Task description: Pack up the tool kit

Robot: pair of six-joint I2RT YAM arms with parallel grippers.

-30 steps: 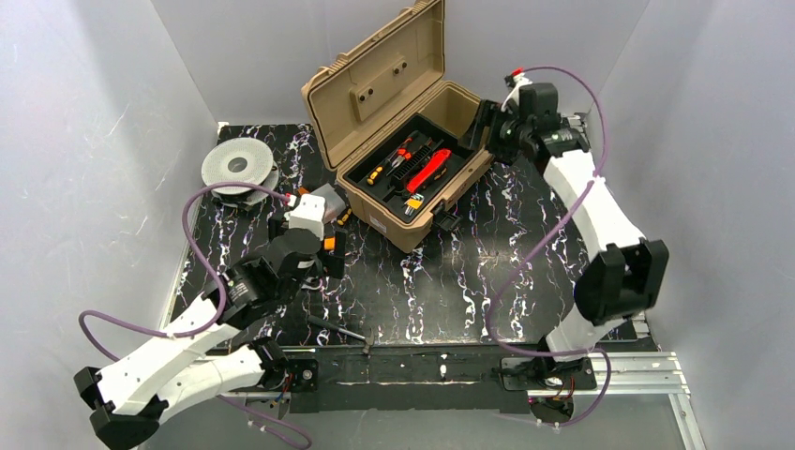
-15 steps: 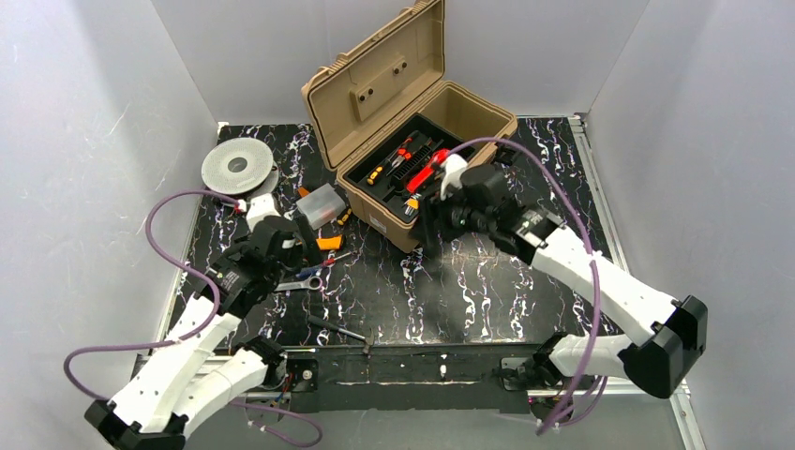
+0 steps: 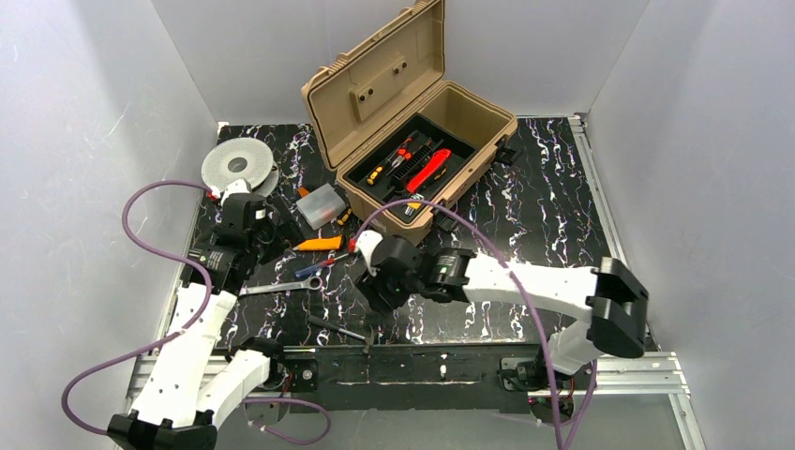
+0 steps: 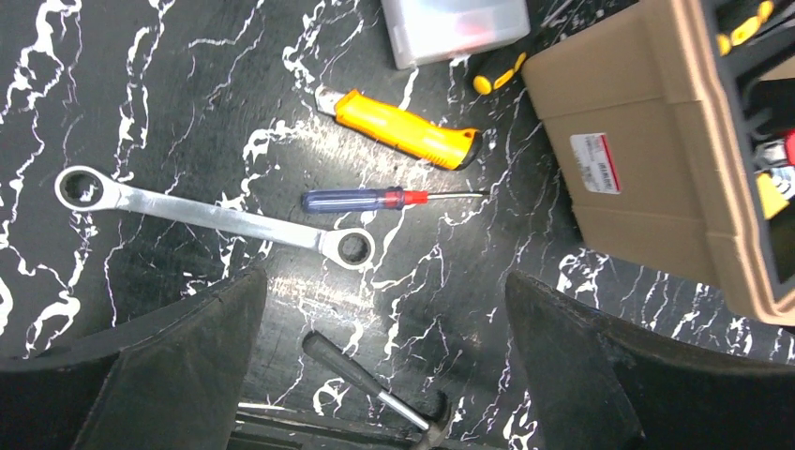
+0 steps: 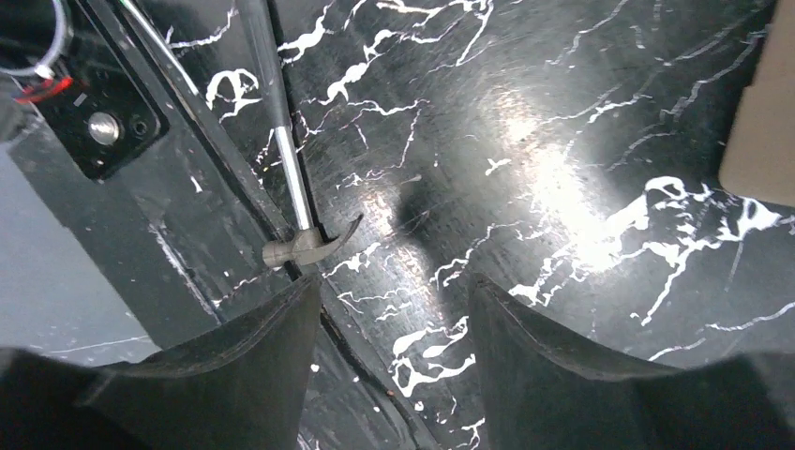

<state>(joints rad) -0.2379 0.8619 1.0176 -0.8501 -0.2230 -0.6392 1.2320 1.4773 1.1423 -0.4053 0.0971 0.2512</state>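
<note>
The toolbox (image 3: 375, 94) stood lid-up at the far middle of the counter (image 3: 525, 216). The small hammer (image 5: 289, 178) lay well apart from it along the near edge, handle toward the left arm's side and head toward the right. The right pincer (image 5: 394, 300), spread and empty, hung near that head, but the shaft crossed its closing line beside one finger rather than in the gap, so I judge it needed a small sideways shift first. The left pincer (image 4: 384, 281), spread wide and empty, hung over the wrench (image 4: 216, 216) and screwdriver (image 4: 375, 199), farther from the hammer.
</note>
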